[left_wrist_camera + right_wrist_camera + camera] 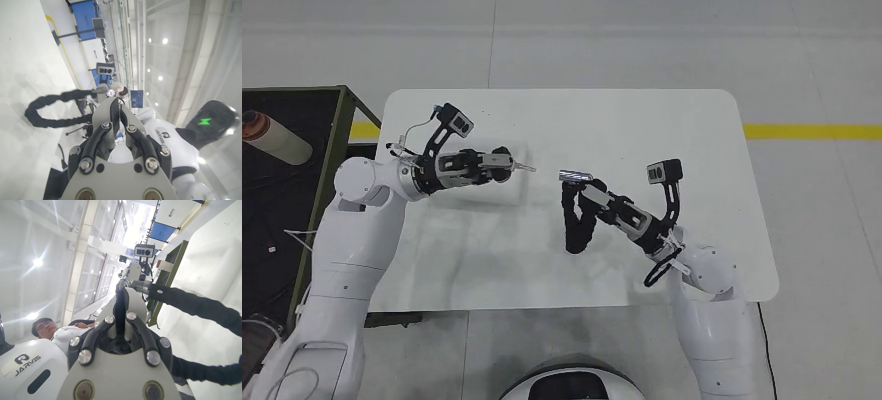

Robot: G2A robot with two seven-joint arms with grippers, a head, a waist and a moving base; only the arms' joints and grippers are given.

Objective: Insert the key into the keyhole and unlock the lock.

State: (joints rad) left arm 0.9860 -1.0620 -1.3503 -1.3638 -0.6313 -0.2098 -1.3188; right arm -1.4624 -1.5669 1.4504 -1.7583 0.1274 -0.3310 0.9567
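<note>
My left gripper (510, 164) hovers over the middle left of the white table, shut on a small silver key (526, 168) whose tip points toward the lock. In the left wrist view the key (119, 111) shows as a thin blade pinched between the pads of that gripper (118, 103). A short gap away, the silver lock body (574, 177) faces the key. My right gripper (589, 195) is shut on the lock's black sleeved cable (189, 304), right behind the lock body (139, 285). The cable loop (577, 228) hangs in the air above the table.
The white table (662, 130) has bare room all around both grippers. A dark green-framed cart (337, 110) with a roll (277, 140) stands off the table's left edge. A yellow floor line (812, 131) runs past the right side.
</note>
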